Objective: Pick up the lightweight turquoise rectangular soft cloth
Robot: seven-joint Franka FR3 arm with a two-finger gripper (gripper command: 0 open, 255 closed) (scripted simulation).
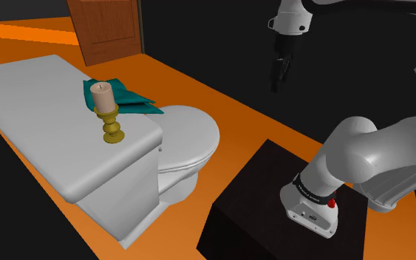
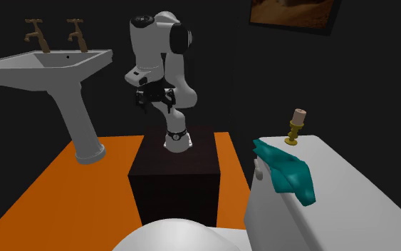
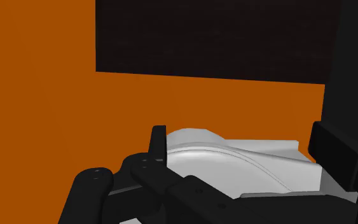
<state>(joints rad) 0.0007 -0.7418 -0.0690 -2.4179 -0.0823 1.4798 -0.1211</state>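
With our gripper (image 1: 277, 86) spread open, well apart from the turquoise cloth (image 1: 134, 98) draped on the toilet tank (image 1: 43, 129), we risk toppling the nearby candle (image 1: 103, 97) when reaching in.

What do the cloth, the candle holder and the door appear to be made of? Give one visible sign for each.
The cloth looks like soft fabric, matt turquoise: it folds and droops over the edge of the tank. The candle holder is probably brass or a similar metal: yellow-gold, slightly shiny, with a turned shape. The door looks like wood: reddish brown with a recessed panel, though it could be an imitation.
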